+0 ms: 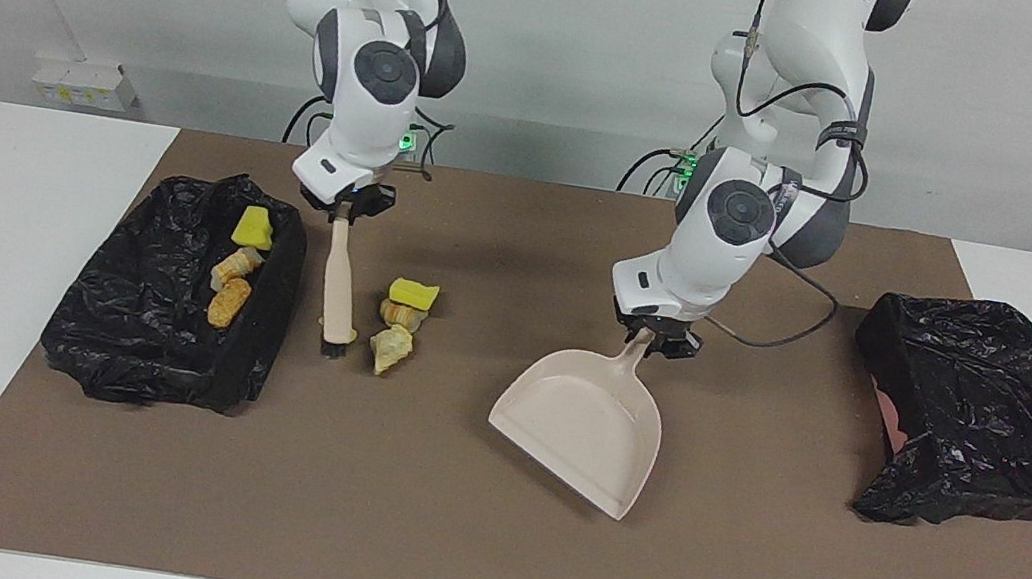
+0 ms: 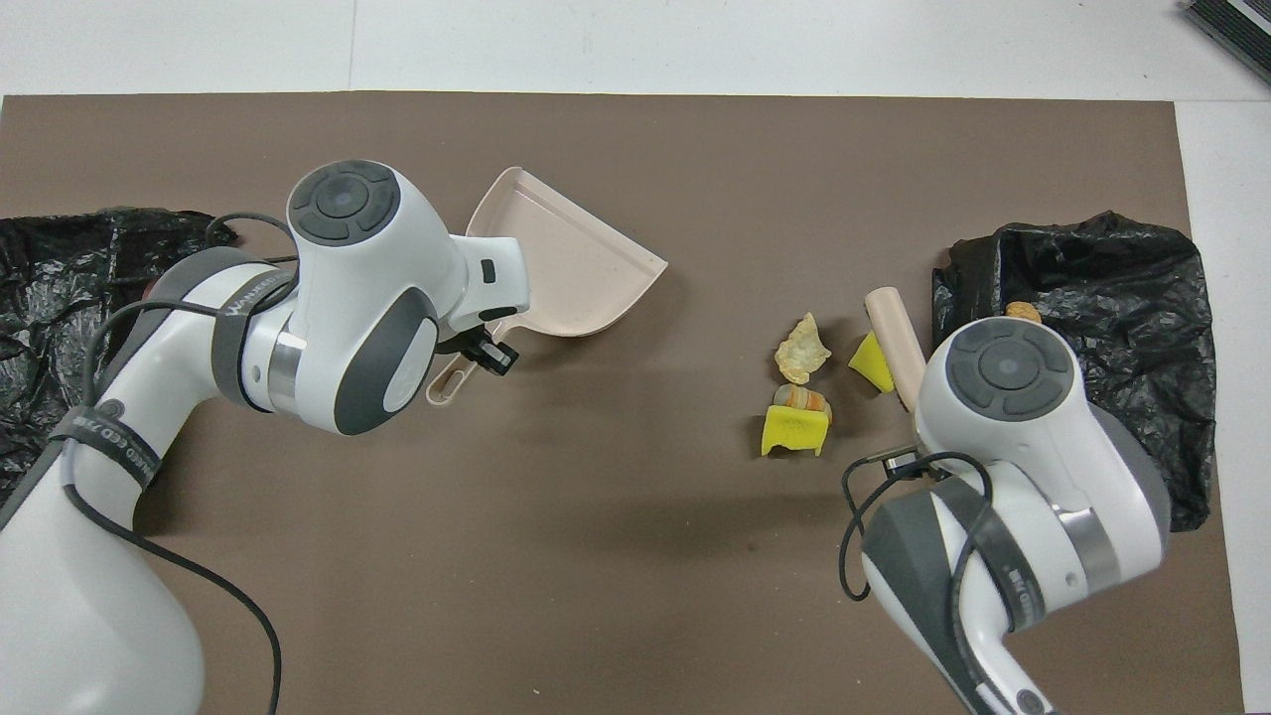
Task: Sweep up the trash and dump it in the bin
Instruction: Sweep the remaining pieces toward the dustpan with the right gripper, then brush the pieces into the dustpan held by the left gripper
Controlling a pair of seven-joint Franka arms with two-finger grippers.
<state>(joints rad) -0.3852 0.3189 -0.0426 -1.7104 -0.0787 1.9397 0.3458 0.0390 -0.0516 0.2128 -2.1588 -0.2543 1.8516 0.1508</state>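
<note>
My right gripper (image 1: 344, 205) is shut on the handle of a beige brush (image 1: 339, 280). The brush's dark bristles are down at the mat, between a black-lined bin (image 1: 262, 335) and the loose trash. A yellow sponge chunk (image 1: 413, 293), an orange-tan bit (image 1: 399, 315) and a beige bit (image 1: 390, 349) lie there. A yellow wedge (image 2: 872, 361) sits against the brush (image 2: 891, 333). My left gripper (image 1: 656, 337) is shut on the handle of the beige dustpan (image 1: 583, 425), whose mouth is angled toward the trash. The dustpan also shows in the overhead view (image 2: 566, 268).
The bin at the right arm's end holds a yellow sponge (image 1: 253, 227) and two bread-like bits (image 1: 231, 285). A second black-lined bin (image 1: 974, 404) stands at the left arm's end. A brown mat (image 1: 440, 541) covers the white table.
</note>
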